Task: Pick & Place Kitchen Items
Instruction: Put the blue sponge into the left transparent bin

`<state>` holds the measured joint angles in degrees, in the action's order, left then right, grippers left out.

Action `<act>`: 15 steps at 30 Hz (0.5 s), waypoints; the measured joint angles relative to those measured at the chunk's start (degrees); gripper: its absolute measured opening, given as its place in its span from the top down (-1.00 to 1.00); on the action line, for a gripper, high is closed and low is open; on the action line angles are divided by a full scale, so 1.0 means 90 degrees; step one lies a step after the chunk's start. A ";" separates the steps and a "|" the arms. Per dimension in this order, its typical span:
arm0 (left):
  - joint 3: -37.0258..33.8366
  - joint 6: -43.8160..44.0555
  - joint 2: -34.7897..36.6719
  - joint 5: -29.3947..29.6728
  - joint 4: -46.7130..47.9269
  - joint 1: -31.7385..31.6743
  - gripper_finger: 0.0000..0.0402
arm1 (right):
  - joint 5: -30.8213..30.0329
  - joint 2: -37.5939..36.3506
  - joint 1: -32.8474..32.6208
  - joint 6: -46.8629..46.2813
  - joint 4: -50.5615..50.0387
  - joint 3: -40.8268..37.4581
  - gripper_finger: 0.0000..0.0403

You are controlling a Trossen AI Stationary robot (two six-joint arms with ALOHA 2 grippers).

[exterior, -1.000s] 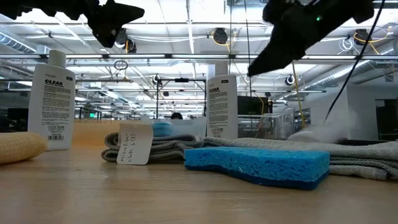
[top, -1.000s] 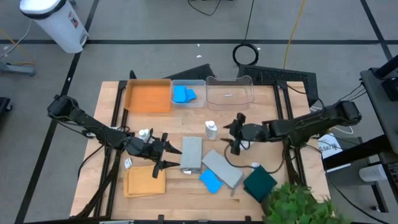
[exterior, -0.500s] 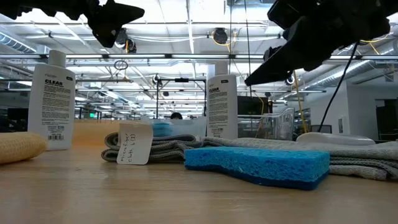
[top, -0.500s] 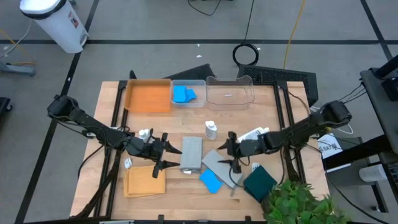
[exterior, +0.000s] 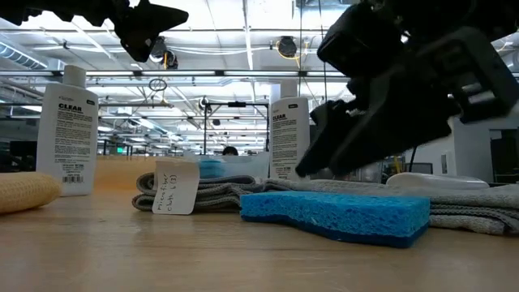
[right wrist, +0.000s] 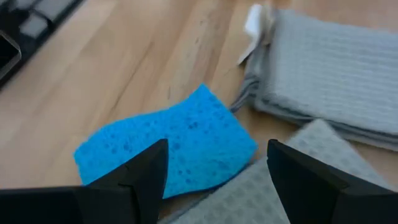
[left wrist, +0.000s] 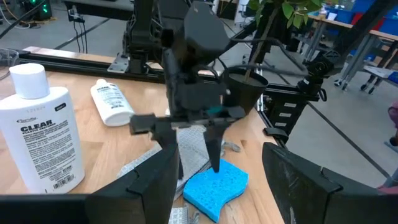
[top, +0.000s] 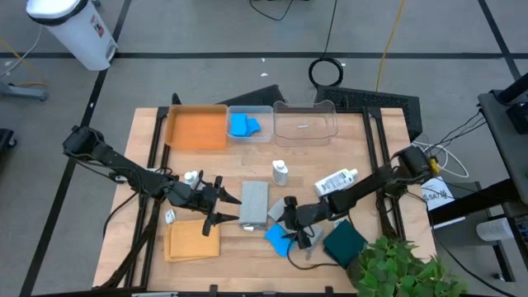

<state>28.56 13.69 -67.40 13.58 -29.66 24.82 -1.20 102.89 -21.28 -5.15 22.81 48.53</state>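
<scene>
Right gripper (top: 290,233), fingers spread, partly hides the blue sponge (top: 278,240).

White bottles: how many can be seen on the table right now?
3. One upright bottle stands by the left hand, one upright at table centre, one lying on its side beside the right arm. None looks hidden.
</scene>
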 joint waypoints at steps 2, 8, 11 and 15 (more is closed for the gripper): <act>0.0000 0.0001 0.0000 0.0002 0.0028 0.0000 -0.18 | 0.0002 0.0209 -0.0030 0.0129 -0.0040 0.0131 -0.23; 0.0000 0.0017 0.0000 0.0002 0.0088 0.0000 -0.18 | -0.0045 0.0431 -0.0007 0.0168 -0.0382 0.0209 -0.19; 0.0000 0.0036 0.0000 0.0002 0.0084 0.0000 -0.18 | -0.0174 0.0421 0.0050 0.0166 -0.0748 0.0216 -0.08; 0.0002 0.0036 0.0000 0.0002 0.0084 0.0000 -0.18 | -0.0151 0.0416 0.0124 0.0149 -0.0917 0.0221 0.16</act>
<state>28.58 14.02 -67.40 13.61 -28.91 24.82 -2.55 106.63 -20.16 -3.81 14.56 50.52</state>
